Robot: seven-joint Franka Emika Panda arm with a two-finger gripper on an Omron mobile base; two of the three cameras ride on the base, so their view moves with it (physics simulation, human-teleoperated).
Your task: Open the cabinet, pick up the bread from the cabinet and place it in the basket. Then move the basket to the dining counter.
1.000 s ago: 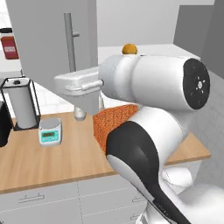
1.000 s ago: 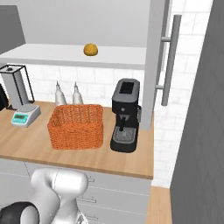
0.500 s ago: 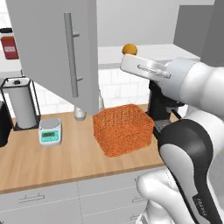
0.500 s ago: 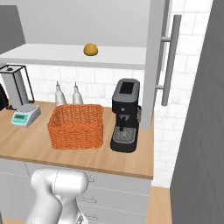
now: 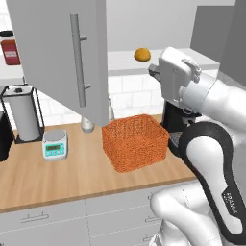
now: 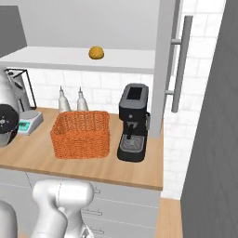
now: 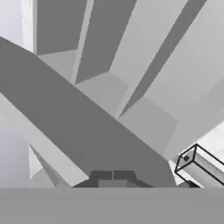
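1. Cabinet (image 5: 62, 53): both doors stand open; the left door with its long bar handle (image 5: 77, 60) swings out over the counter (image 5: 48, 178) in the left base view, the right door (image 6: 165, 65) with its handle (image 6: 180, 62) shows edge-on in the right base view.
2. Shelf (image 6: 69, 58): pale, exposed inside the cabinet.
3. Bread (image 6: 96, 52): small golden-brown bun, resting on the shelf, above and behind the basket; also seen in the left base view (image 5: 142, 54).
4. Basket (image 6: 81, 135): orange, woven, rectangular, standing on the counter below the shelf, nothing visible inside; in the left base view (image 5: 136, 142) it sits just under the open left door's corner.
5. Coffee machine (image 6: 133, 122): black, on the counter just right of the basket.
6. 2 bottles (image 6: 69, 99): pale, against the tiled wall behind the basket.
7. Scale (image 5: 54, 144): small, on the counter left of the basket, well apart from it.
8. Paper-towel holder (image 5: 23, 113): black frame with white roll, behind the scale.
9. Arm (image 5: 206, 110): white, raised at shelf height, its hand out in front of the cabinet, well left of the bread.
10. Pincer (image 7: 112, 176): closed, tips together, holding nothing; the hand view looks up at grey cabinet panels.
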